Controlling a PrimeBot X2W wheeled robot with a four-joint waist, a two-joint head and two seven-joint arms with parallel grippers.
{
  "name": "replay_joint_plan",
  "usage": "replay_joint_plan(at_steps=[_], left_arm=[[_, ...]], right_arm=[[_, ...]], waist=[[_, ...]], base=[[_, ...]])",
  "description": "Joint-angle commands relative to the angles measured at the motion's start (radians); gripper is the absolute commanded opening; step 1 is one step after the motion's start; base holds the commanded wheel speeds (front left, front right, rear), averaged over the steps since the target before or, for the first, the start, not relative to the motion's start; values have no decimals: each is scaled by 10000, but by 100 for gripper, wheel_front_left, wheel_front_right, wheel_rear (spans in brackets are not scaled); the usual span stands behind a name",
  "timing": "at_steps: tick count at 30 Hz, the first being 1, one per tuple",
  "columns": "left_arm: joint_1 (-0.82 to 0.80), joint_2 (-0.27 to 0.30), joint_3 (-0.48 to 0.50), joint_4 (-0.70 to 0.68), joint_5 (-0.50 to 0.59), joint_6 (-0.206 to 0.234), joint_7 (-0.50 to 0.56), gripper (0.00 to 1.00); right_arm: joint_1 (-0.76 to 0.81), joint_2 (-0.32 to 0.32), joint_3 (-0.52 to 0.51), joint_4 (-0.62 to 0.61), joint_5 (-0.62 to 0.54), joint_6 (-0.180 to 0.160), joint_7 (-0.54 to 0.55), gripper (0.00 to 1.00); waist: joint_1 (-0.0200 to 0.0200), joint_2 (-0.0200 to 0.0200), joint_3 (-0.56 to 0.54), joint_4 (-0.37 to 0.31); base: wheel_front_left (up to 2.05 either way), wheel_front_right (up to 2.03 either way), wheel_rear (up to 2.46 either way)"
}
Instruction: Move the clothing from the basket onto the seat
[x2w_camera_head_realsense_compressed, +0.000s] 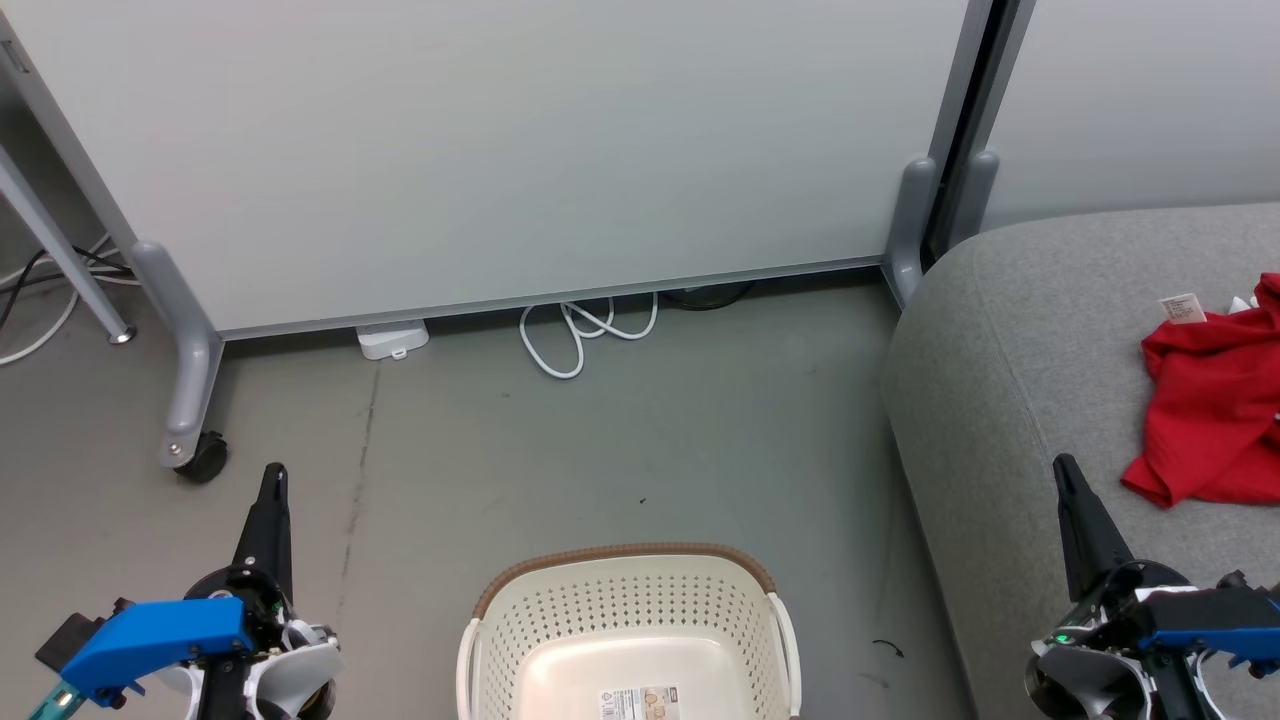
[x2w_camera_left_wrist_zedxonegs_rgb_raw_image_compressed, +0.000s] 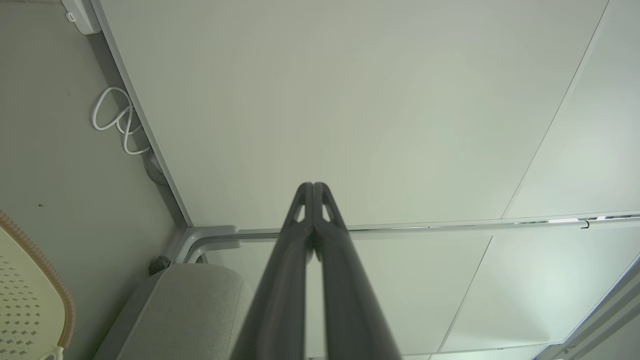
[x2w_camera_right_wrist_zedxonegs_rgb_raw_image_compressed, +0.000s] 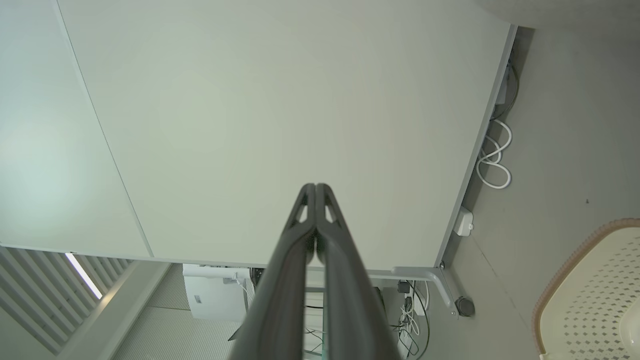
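The cream basket (x2w_camera_head_realsense_compressed: 630, 600) with a brown braided rim stands on the floor at the bottom centre, and its inside holds just a label. A crumpled red garment (x2w_camera_head_realsense_compressed: 1210, 400) with a white tag lies on the grey seat (x2w_camera_head_realsense_compressed: 1010, 350) at the right. My left gripper (x2w_camera_head_realsense_compressed: 272, 480) is shut at the lower left, left of the basket, with its fingers pressed together (x2w_camera_left_wrist_zedxonegs_rgb_raw_image_compressed: 314, 187). Over the seat's front part at the lower right, my right gripper (x2w_camera_head_realsense_compressed: 1065, 470) is shut too and holds nothing, fingers together (x2w_camera_right_wrist_zedxonegs_rgb_raw_image_compressed: 316, 189). A slice of the basket (x2w_camera_left_wrist_zedxonegs_rgb_raw_image_compressed: 30, 280) (x2w_camera_right_wrist_zedxonegs_rgb_raw_image_compressed: 590, 290) shows in both wrist views.
A pale partition panel (x2w_camera_head_realsense_compressed: 500, 150) on grey feet with a castor (x2w_camera_head_realsense_compressed: 200, 460) stands behind the basket. A white cable loop (x2w_camera_head_realsense_compressed: 580, 335) and a white box (x2w_camera_head_realsense_compressed: 392, 340) lie at its foot. Grey floor (x2w_camera_head_realsense_compressed: 650, 430) stretches between panel, basket and seat.
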Motion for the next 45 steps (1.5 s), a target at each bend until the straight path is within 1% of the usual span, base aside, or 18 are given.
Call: replay_joint_plan(at_steps=[1,45], left_arm=[[-94,-11,35,-36,-24,-25,42,0],[-94,-14,37,-36,-21,-25,45,0]], right_arm=[[-102,-62,-14,-29,27,7,31,0],[-101,-62,-12,-30,28,7,30,0]], waist=[[-1,0,0,1],[-1,0,0,1]], base=[[0,0,0],[0,0,0]])
